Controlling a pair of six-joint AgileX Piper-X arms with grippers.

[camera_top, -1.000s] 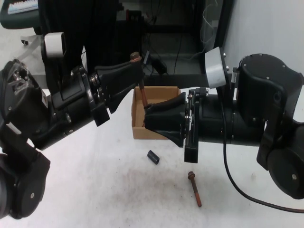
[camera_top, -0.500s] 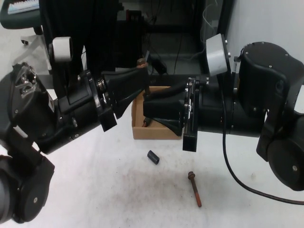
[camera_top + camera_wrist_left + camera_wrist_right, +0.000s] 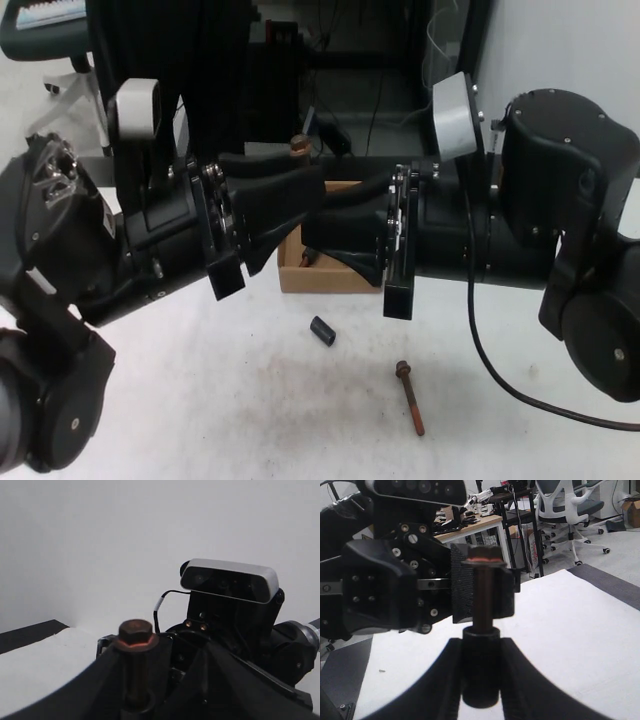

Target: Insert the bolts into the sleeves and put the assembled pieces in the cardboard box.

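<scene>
1. Closing in from the left, the left gripper (image 3: 303, 188) has travelled rightward over the last second. It now overlaps the right gripper (image 3: 328, 226) at frame centre, above the cardboard box (image 3: 290, 276). The right gripper rose a little.
2. On my left arm, the fingers are open around the bolt (image 3: 135, 636) just below its rusty hex head. The head points up and shows at upper centre of the high view.
3. Just below centre sits the cardboard box, partly hidden by both grippers. A reddish-brown piece (image 3: 307, 258) lies against its left wall, and I cannot tell what it is.
4. A loose sleeve (image 3: 321, 331), short and black, lies on the white bench (image 3: 200, 400) near the box's front wall.
5. On my right arm, the fingers are closed around the held sleeve (image 3: 481, 665), which stands upright. The bolt's shaft comes straight down to the sleeve's top opening, and I cannot tell how deep it goes.
6. Lower right of centre, a loose bolt (image 3: 409, 398) lies on the bench, apart from the loose sleeve.
</scene>
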